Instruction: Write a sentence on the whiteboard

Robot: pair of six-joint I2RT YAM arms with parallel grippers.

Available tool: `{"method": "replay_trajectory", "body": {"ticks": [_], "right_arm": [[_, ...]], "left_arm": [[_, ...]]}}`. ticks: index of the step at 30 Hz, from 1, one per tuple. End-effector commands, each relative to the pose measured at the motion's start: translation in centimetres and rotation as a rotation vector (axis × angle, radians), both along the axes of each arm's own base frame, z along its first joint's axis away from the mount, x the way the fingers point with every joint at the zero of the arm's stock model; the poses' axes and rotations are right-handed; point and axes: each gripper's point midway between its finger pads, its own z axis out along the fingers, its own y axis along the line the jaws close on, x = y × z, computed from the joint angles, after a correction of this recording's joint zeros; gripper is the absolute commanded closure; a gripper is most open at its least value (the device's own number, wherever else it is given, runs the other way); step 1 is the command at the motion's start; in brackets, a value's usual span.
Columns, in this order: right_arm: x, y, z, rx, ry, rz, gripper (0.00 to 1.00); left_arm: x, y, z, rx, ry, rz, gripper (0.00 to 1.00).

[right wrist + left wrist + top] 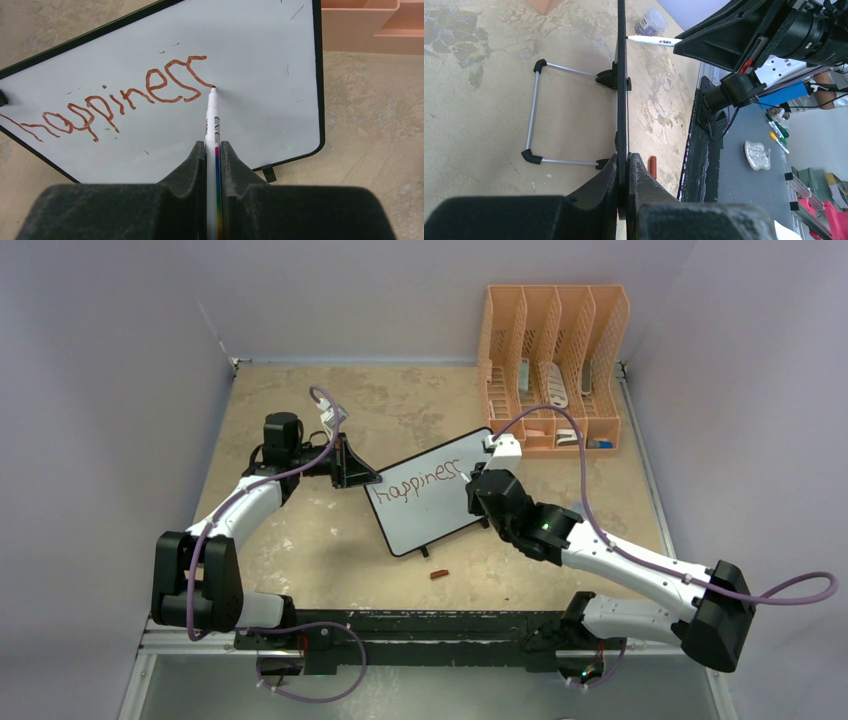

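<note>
From above, the whiteboard [430, 505] stands tilted in the middle of the tan table [300, 540]. The left gripper [360, 472] is pinched tight on the whiteboard's left edge. The right gripper [478, 490] is over the whiteboard's right part, and its hold is hard to see from here. The red-brown writing [415, 483] runs across the middle of the whiteboard and says "happiness". A small brown cap [439, 574] lies on the table just in front of the whiteboard. An orange file rack [553, 365] stands behind the whiteboard, to its right. From the left wrist, the whiteboard [622, 75] shows edge-on as a thin black line. The left gripper [623, 170] is closed on that edge, one finger on each side. A wire stand [536, 115] sticks out from the back of the whiteboard. On the front side, the tip of a white marker [654, 40] touches the whiteboard, and the right gripper [704, 37] holds that marker. The cap [653, 166] lies near the whiteboard's foot. From the right wrist, the right gripper [213, 155] is squeezed narrow around the marker [212, 120]. The marker's tip sits on the whiteboard [260, 60], right at the end of the last "s" in the writing [125, 102].
</note>
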Motion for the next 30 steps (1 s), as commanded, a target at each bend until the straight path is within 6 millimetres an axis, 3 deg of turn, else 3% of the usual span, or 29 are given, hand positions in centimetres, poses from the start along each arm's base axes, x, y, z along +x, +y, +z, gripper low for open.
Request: {"method": "replay_trajectory", "body": {"ticks": [1,13,21,30], "right_arm": [[-0.5,0.1,0.0,0.019,0.014,0.022,1.00],[-0.8,0.6,0.1,0.027,0.027,0.053,1.00],[-0.5,-1.3,3.4,0.057,-0.064,-0.013,1.00],[0.4,-2.9,4.2,0.041,-0.118,-0.071,1.00]], "left_arm": [[-0.4,-0.4,-1.0,0.028,0.017,-0.013,1.00],[-0.3,-0.4,-1.1,0.030,0.017,-0.012,1.00],[-0.3,-0.3,-1.1,0.035,0.016,-0.008,1.00],[-0.3,-0.3,-1.1,0.042,0.015,-0.004,1.00]]}}
